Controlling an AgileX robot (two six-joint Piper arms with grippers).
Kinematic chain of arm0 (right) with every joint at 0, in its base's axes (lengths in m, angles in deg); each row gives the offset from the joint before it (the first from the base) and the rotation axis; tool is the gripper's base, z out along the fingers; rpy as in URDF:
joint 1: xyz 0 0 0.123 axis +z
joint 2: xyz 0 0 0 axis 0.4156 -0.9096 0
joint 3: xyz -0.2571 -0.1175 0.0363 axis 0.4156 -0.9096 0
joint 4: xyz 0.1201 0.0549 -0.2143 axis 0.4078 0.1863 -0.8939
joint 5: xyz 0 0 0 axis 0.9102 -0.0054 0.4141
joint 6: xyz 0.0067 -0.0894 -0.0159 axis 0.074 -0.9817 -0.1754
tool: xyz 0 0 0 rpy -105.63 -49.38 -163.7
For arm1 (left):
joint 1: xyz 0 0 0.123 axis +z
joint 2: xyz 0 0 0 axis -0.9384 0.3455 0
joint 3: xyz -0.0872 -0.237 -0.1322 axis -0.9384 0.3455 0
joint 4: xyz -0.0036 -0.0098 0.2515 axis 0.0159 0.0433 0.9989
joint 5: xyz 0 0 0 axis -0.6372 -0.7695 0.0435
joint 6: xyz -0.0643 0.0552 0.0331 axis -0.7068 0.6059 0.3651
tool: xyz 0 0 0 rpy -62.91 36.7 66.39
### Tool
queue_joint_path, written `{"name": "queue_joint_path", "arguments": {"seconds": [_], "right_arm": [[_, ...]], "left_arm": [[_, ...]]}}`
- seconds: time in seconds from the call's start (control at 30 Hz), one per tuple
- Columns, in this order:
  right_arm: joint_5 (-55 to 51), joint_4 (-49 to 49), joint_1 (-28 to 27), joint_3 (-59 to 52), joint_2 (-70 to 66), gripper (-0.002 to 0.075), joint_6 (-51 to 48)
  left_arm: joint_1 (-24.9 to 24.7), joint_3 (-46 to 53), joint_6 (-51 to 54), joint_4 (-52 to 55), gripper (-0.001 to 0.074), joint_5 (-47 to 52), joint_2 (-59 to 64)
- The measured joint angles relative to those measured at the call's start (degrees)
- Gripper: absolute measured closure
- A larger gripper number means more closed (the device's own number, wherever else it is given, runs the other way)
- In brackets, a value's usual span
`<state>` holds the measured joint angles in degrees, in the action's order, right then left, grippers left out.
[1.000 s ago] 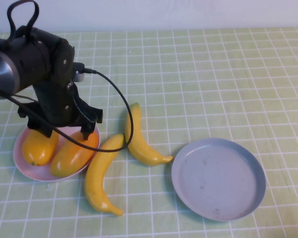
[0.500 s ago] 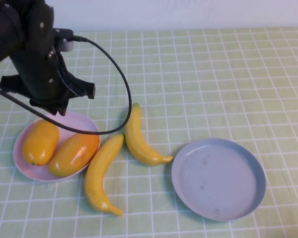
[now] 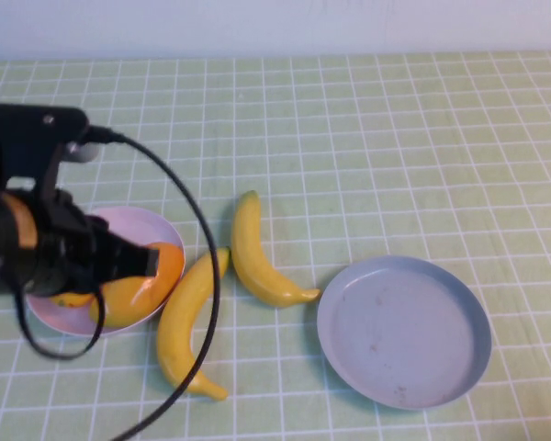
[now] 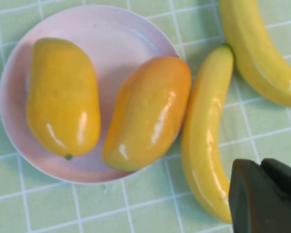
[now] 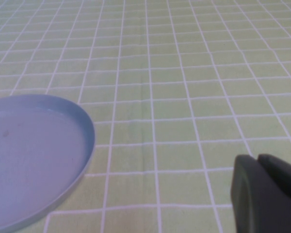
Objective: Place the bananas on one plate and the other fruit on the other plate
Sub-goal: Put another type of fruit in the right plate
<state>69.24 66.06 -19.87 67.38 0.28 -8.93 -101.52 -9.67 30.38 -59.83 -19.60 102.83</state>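
Here, both mango-like fruits (image 4: 106, 111) lie on the pink plate (image 4: 116, 29), their sorting apparently done, while two bananas (image 3: 220, 294) wait at its 3 o'clock, short of the empty grey-blue plate (image 3: 403, 331). Left gripper (image 4: 264, 196) hangs above, fingers together; right gripper (image 5: 264, 194), likewise closed, idles beside that plate.

Two orange-yellow mangoes (image 4: 106, 109) are laid on the pink plate (image 4: 121, 34); two bananas (image 3: 220, 299) lie between it and the bare grey-blue plate (image 3: 402, 331).

No readable text, labels, brands, numbers or signs on anything in view
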Motion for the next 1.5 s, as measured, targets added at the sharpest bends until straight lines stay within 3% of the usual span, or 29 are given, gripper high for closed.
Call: {"name": "queue_joint_path", "arguments": {"seconds": [0.2, 0.33, 0.73, 1.0, 1.23, 1.5], "right_arm": [[0.0, 0.0, 0.0, 0.0, 0.0, 0.0741, 0.0], [0.0, 0.0, 0.0, 0.0, 0.0, 0.0741, 0.0], [0.0, 0.0, 0.0, 0.0, 0.0, 0.0741, 0.0], [0.0, 0.0, 0.0, 0.0, 0.0, 0.0741, 0.0], [0.0, 0.0, 0.0, 0.0, 0.0, 0.0741, 0.0], [0.0, 0.0, 0.0, 0.0, 0.0, 0.0741, 0.0]], "left_arm": [[-0.3, 16.1, -2.6, 0.0, 0.0731, -10.5, -14.9], [-0.3, 22.2, -2.9, 0.6, 0.0731, -12.3, -21.7], [-0.3, 25.8, -4.8, 6.1, 0.0731, -7.9, -25.1], [0.0, 32.1, -4.5, 12.1, 0.0731, -24.3, -29.6], [8.6, 41.1, -2.4, 13.3, 0.0731, -35.6, -44.9], [23.8, 49.1, 1.3, 10.1, 0.0732, -40.9, -62.3]]}}
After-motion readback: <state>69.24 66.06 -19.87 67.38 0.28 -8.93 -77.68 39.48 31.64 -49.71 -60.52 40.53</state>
